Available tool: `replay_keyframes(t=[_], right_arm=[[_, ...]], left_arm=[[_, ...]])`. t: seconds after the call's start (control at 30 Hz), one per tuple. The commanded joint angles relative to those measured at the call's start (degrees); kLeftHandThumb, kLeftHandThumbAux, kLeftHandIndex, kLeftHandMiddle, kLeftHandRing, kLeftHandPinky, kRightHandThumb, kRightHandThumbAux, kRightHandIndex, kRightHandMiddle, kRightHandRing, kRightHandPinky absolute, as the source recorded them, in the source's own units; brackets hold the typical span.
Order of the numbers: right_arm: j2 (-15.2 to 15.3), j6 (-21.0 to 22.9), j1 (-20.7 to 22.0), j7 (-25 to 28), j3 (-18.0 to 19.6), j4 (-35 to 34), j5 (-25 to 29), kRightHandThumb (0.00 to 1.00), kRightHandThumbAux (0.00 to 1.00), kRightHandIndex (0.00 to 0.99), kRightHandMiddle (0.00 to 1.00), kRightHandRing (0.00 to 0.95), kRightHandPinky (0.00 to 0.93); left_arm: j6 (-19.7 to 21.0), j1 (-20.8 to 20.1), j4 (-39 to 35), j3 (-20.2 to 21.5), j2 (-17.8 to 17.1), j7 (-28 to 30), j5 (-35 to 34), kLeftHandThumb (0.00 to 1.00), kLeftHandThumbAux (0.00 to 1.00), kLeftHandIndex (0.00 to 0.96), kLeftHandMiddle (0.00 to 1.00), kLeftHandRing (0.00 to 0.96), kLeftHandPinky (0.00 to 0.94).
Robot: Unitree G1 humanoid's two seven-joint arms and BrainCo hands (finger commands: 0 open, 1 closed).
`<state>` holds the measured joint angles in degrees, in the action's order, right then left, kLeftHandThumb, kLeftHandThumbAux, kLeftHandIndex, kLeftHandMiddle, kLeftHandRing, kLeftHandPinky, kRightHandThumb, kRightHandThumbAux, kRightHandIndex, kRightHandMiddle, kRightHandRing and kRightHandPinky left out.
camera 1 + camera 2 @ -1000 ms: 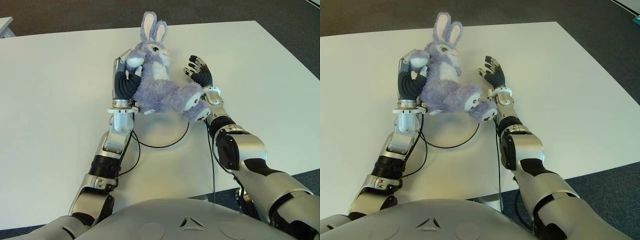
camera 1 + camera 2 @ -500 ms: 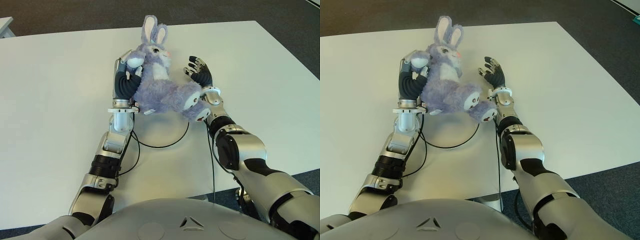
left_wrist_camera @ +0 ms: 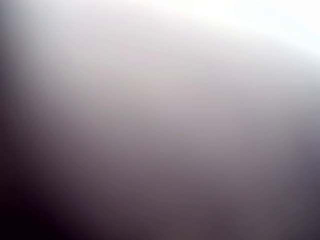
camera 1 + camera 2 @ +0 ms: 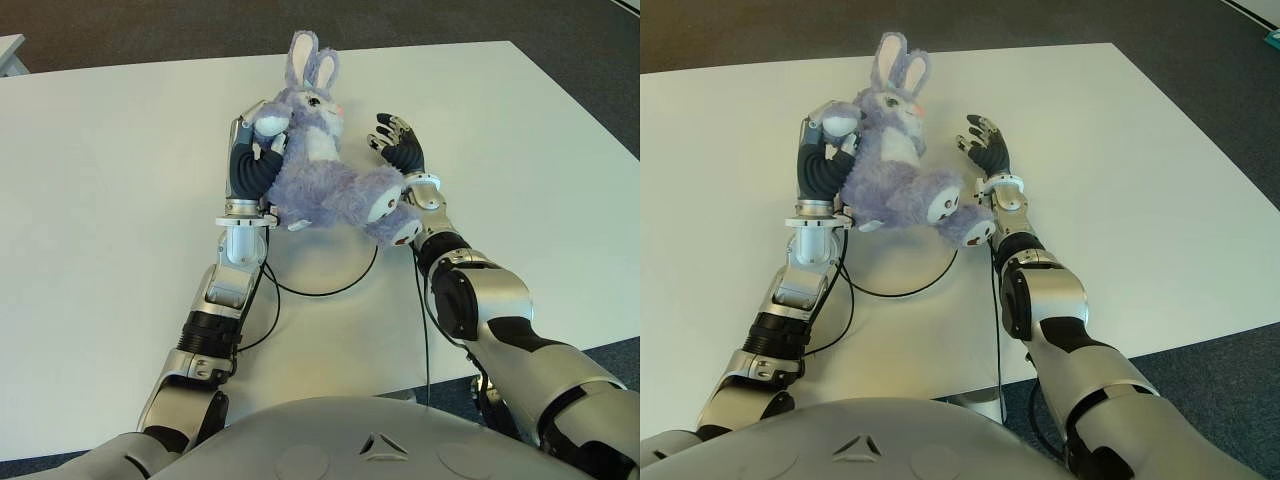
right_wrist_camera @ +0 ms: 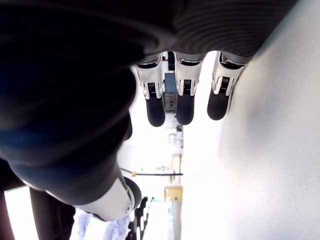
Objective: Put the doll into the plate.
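Observation:
A purple plush rabbit doll (image 4: 315, 165) with a white belly and long ears is held just above the white table (image 4: 110, 200) at its middle. My left hand (image 4: 250, 160) is shut on the doll's left side, fingers curled around its arm and body. My right hand (image 4: 400, 150) stands just right of the doll, beside its feet, with fingers (image 5: 184, 102) spread and nothing between them. No plate shows in any view. The left wrist view is blocked by something pressed close to the lens.
A black cable (image 4: 330, 285) loops on the table beneath the doll between my two forearms. The table's far edge meets dark carpet (image 4: 150, 30). A pale object's corner (image 4: 10, 50) shows at the far left.
The doll has tilted very slightly, its head and ears shifting a little to the right and down. Both hands stay where they were.

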<state>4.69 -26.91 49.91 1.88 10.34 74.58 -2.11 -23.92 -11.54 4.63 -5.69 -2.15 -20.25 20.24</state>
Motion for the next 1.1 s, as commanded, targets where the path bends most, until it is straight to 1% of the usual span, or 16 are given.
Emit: replay_keyframes(t=[0.03,0.23,0.43,0.67,0.9,1.1], right_arm=[[-0.65,2.14,-2.19,-0.26,0.18,1.6,0.03,0.491,0.848,0.201,0.131,0.1,0.117],[-0.69,2.15,-2.24,-0.22,0.3,1.57,0.19,0.491,0.848,0.2,0.13,0.096,0.113],[-0.72,1.89,-2.37,-0.41,0.24,1.51,0.11,0.488,0.843,0.207,0.129,0.098,0.121],[-0.67,1.71,-2.49,-0.54,0.15,1.47,0.06,0.467,0.851,0.203,0.13,0.096,0.113],[-0.6,1.56,-2.62,-0.29,0.21,1.42,0.16,0.47,0.85,0.2,0.128,0.096,0.109],[-0.47,1.54,-2.73,-0.08,0.21,1.38,0.18,0.475,0.848,0.2,0.126,0.093,0.106]], left_arm=[[-0.1,2.97,-0.41,-0.81,0.88,0.18,0.57,0.742,0.694,0.444,0.84,0.851,0.85],[-0.69,3.24,-0.49,-0.92,0.99,-0.94,2.0,0.74,0.694,0.444,0.845,0.852,0.852],[-1.96,3.37,-0.6,-1.13,1.12,-3.23,4.91,0.741,0.693,0.443,0.865,0.87,0.86],[-2.93,4.43,-1.61,-1.76,1.43,-3.55,4.98,0.741,0.693,0.444,0.865,0.866,0.859],[-2.82,5.44,-2.72,-2.44,1.41,-3.68,5.27,0.739,0.693,0.444,0.866,0.87,0.867],[-3.06,5.71,-2.94,-2.74,1.54,-6.07,8.06,0.737,0.693,0.444,0.871,0.875,0.865]])
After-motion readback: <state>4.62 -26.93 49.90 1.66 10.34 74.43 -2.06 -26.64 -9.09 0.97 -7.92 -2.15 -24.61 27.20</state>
